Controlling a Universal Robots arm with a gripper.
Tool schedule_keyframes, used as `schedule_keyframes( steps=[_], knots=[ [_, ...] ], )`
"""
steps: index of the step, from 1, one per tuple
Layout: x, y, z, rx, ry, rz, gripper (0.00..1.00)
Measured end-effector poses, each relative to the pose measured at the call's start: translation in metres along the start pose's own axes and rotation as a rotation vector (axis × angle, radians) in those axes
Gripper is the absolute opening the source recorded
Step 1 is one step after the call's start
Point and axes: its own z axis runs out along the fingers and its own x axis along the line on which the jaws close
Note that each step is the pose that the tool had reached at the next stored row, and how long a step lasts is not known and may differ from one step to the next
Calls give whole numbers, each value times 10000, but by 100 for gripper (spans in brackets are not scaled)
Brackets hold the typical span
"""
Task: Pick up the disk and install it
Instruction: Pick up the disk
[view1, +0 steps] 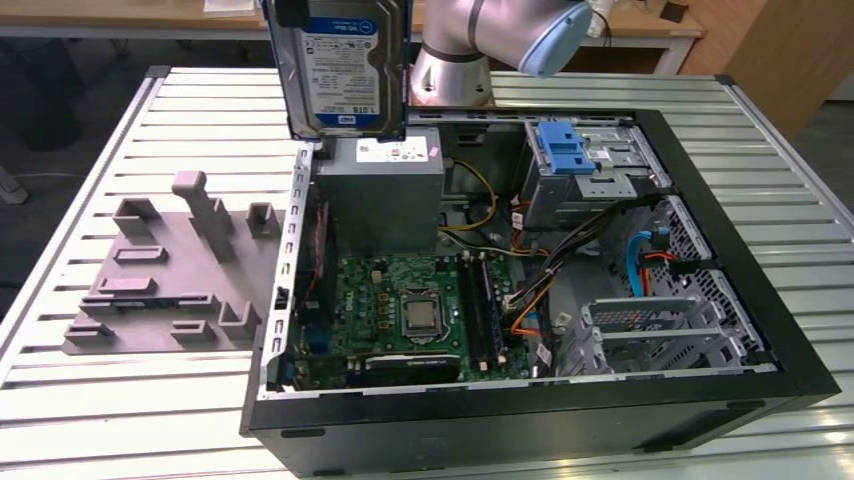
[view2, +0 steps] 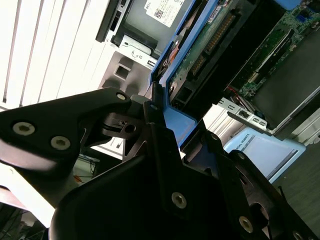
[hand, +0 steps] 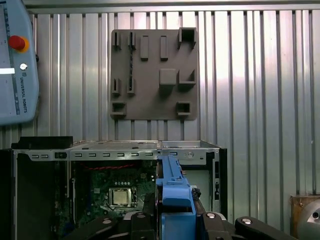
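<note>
Blue-framed disk (view1: 344, 70) stands upright, pinched in the claw (view2: 177, 122) above the open case (view1: 534, 420).

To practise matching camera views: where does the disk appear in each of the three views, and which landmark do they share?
Exterior view: the disk stands upright, label showing, above the open case.
Second wrist view: the disk shows its circuit side, blue frame clamped in the hand.
First wrist view: the disk is edge-on, before the case.
Shared landmark: the green motherboard.

One disk (view1: 340, 70), one computer case (view1: 534, 420), one jig plate (view1: 150, 300)
</note>
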Motion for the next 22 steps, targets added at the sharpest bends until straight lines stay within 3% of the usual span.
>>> schedule_keyframes(
  steps=[8, 12, 15, 22],
  knots=[
    [0, -5, 0, 2, -1, 0, 36],
    [0, -5, 0, 178, -4, 0, 36],
    [5, -24, 1, 188, -7, 0, 36],
    [115, -68, 11, 188, -25, -1, 36]
  ],
)
